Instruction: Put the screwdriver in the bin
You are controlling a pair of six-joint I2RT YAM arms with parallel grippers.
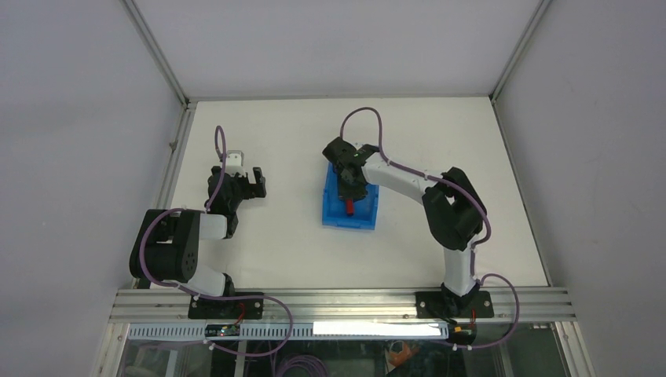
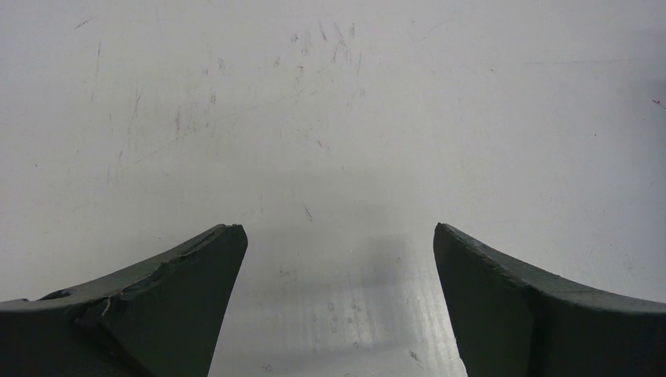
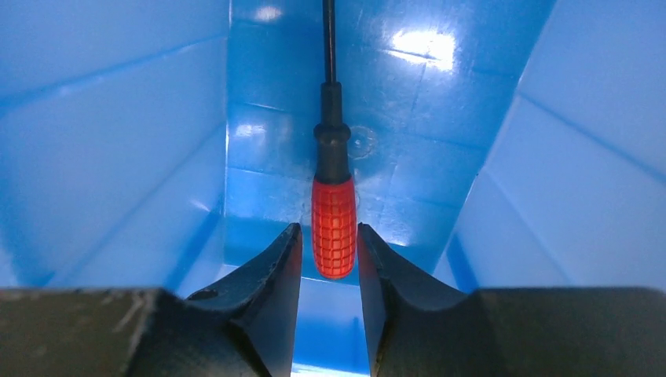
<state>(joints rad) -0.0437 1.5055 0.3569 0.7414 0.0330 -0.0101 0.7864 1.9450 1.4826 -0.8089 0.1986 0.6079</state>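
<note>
Right wrist view: the right pincer point(image 3: 329, 229) points down into the bin point(image 3: 118, 141). Its jaws are parted only a little, one on each side of the red handle of the screwdriver point(image 3: 331, 149). A thin strip of blue shows between the handle and the jaw on the left of the frame. On the other side the handle and jaw look close to touching, and I cannot tell whether they do. The black shaft runs from the handle straight up and is cut off by the top edge of the frame. Blue walls rise on the left and right and fill the rest of the view.

From the top camera, the right arm reaches forward and bends left, so the right pincer point(image 1: 348, 192) hangs over the bin point(image 1: 365, 216) at mid-frame. Only the red end of the screwdriver point(image 1: 349, 207) shows inside the bin; the rest is hidden by the pincer.

At left of the frame, the left arm is folded back near its base. The left pincer point(image 1: 255, 182) is well apart from the bin. Its own camera shows the left pincer point(image 2: 338, 228) spread wide over the bare, scratched table point(image 2: 338, 94).
</note>
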